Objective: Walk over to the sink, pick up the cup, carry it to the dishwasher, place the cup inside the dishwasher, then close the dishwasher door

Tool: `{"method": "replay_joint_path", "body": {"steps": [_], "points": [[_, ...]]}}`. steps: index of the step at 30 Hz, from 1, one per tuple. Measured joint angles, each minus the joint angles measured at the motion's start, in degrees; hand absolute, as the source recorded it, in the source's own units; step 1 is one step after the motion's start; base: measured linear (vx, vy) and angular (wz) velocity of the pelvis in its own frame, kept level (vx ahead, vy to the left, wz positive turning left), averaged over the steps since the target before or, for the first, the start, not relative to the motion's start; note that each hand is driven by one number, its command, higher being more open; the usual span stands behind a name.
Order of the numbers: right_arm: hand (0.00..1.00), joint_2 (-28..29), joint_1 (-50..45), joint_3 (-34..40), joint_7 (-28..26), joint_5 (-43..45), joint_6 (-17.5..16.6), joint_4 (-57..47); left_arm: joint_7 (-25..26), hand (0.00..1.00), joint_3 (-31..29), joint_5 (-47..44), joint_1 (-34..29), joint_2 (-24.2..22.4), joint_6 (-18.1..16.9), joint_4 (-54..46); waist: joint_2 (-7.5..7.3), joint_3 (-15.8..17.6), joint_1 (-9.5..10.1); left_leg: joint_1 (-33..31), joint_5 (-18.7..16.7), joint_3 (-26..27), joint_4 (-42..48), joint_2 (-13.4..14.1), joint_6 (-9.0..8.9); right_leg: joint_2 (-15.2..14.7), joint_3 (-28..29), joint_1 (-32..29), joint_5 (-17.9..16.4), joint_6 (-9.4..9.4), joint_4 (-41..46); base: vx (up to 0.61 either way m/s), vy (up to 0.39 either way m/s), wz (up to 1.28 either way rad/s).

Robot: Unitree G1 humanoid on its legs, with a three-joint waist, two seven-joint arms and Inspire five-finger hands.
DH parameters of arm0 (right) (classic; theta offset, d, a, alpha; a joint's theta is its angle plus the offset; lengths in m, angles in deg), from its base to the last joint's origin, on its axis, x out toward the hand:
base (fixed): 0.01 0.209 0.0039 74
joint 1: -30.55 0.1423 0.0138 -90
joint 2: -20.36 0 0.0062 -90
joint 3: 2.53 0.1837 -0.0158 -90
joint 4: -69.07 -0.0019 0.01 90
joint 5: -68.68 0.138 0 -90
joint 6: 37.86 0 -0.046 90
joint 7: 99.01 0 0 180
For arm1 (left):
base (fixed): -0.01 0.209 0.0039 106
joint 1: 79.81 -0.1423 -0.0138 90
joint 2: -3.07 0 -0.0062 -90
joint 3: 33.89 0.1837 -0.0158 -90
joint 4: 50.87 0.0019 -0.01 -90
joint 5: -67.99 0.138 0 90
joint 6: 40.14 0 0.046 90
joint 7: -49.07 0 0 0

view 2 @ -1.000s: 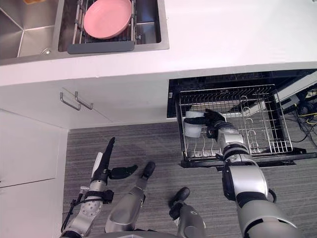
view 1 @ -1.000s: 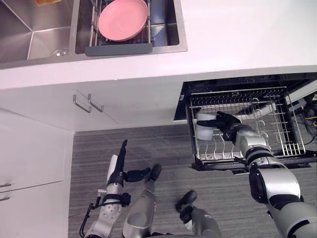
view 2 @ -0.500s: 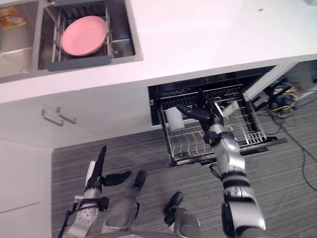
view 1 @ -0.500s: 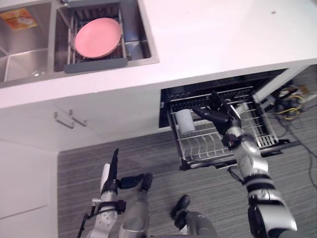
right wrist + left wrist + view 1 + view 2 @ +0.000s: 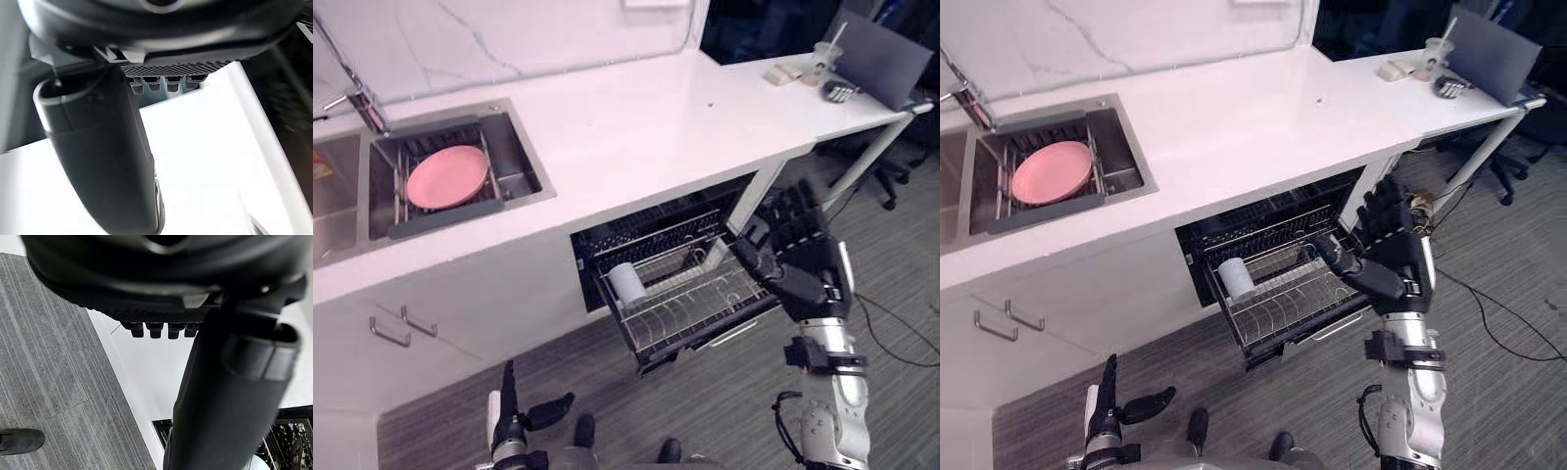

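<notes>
White cup (image 5: 628,284) sits in the pulled-out dishwasher rack (image 5: 700,302), left end.

No readable text, labels, brands, numbers or signs on anything here

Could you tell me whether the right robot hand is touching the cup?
Apart: the left eye view shows rack between the cup and the open right robot hand.

Wire metal rack (image 5: 705,294), glossy white countertop (image 5: 636,117), steel sink (image 5: 516,162), smooth cup (image 5: 628,284)
</notes>
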Motion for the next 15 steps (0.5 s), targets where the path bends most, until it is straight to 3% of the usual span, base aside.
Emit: {"method": "replay_joint_path", "body": {"steps": [7,13,14,15], "points": [[1.0,-0.11,-0.44,-0.26,-3.93,2.34,0.55,-0.61,-8.19,1.0,-1.76,-7.4,0.12,0.1,3.71,4.45,0.84,-0.55,-0.61,3.05,-0.78,1.46,0.14,0.22,-0.21,0.18,1.61,2.36,-0.06,-0.03,-0.24,0.02,-0.004,-0.11],[1.0,-2.05,3.14,-7.23,-7.68,2.35,2.12,-0.78,-10.8,1.0,-2.17,-10.59,-0.06,-0.06,6.53,6.7,2.19,-0.32,1.21,2.14,-1.13,-1.93,3.2,-0.17,-0.11,0.56,-2.42,4.54,-1.52,-0.34,1.26,-0.06,-0.041,0.35],[1.0,-3.24,4.81,-7.94,-8.14,2.2,2.34,-0.76,-10.97,1.0,-2.28,-10.56,-0.73,-0.89,6.53,6.28,2.91,-0.3,2.21,1.36,-3.06,1.18,3.92,0.71,1.75,0.99,-3.41,4.6,-1.45,-0.98,1.2,-0.11,-0.077,0.55],[1.0,-3.94,5.77,-7.83,-8.47,2.23,2.35,-0.84,-11.21,1.0,-2.44,-10.54,-0.66,-0.65,6.59,6.55,2.26,-0.62,2.13,0.38,-5.28,6.93,4.64,1.64,5.09,1.02,-4.59,5.3,-0.62,-1.56,-0.92,-0.11,-0.084,1.14]]}}
